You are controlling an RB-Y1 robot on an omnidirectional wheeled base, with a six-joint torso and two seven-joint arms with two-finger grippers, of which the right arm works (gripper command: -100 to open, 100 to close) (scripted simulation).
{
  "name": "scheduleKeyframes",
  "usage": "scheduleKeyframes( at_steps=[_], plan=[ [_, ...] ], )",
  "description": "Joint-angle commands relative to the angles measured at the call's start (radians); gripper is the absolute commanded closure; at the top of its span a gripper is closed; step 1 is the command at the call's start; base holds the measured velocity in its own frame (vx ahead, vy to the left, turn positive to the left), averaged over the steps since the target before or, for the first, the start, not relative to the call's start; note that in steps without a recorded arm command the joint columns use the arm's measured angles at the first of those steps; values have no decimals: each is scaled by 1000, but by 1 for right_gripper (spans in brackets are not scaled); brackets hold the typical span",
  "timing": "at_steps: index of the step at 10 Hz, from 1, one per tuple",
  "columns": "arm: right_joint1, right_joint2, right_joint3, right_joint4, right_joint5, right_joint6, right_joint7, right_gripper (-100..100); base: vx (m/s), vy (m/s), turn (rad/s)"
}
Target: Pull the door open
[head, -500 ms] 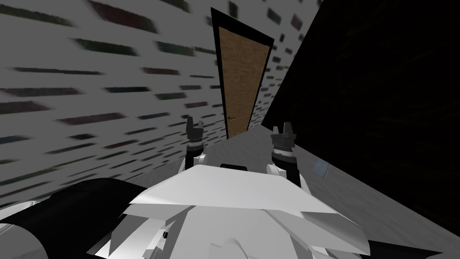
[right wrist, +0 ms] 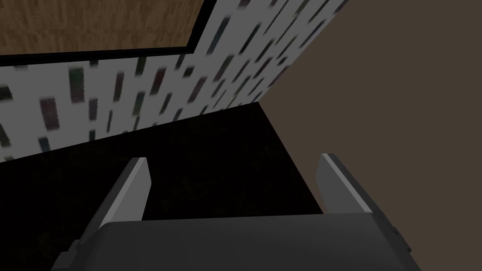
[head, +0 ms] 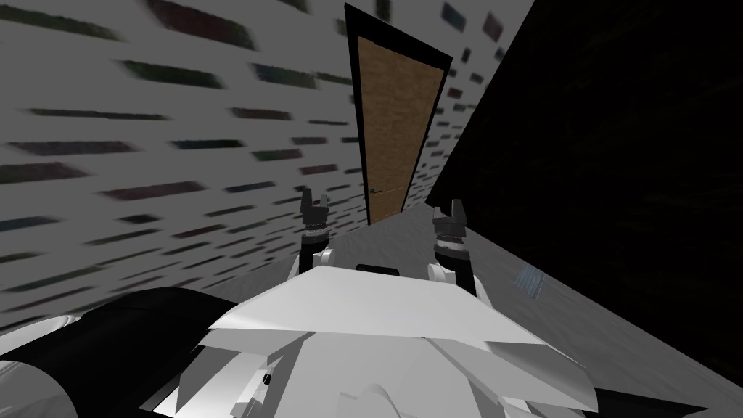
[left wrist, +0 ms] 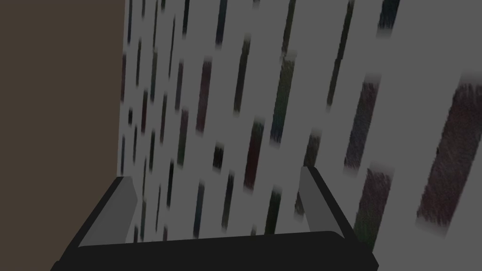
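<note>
Head view, door: the brown, wood-grained door (head: 395,123) stands inside a black frame (head: 377,33) at the far end of the grey floor (head: 406,239), straight ahead of me.
Head view, surroundings: a pale wall (head: 145,145) flecked with dark dashes runs along the left, and a black area (head: 617,145) takes the right.
Head view, pincers: the left pincer (head: 314,197) and the right pincer (head: 448,209) are both raised near me and point toward the far end. The door's foot shows between them, well apart from both, and neither touches anything.
Left wrist view, left pincer: its fingers (left wrist: 117,211) stand apart with nothing between them.
Right wrist view, right pincer: its fingers (right wrist: 129,193) are spread as well, and empty.
Right wrist view, door: the wooden panel and a corner of its frame lie far beyond the fingertips, off to one finger's side, past a band of the flecked wall. The black area sits directly between the fingers, and a flat brown surface (right wrist: 400,94) lies beyond the other finger.
Door handle: too small for me to make out.
</note>
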Motion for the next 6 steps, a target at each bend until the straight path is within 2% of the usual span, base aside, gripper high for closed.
scheduleKeyframes(
  at_steps=[1,6],
  plan=[
    [-18,-7,-2,42,-4,-14,-4,-100,76,11,60],
    [-70,-27,3,174,-13,-47,-15,-100,77,4,78]
  ],
)
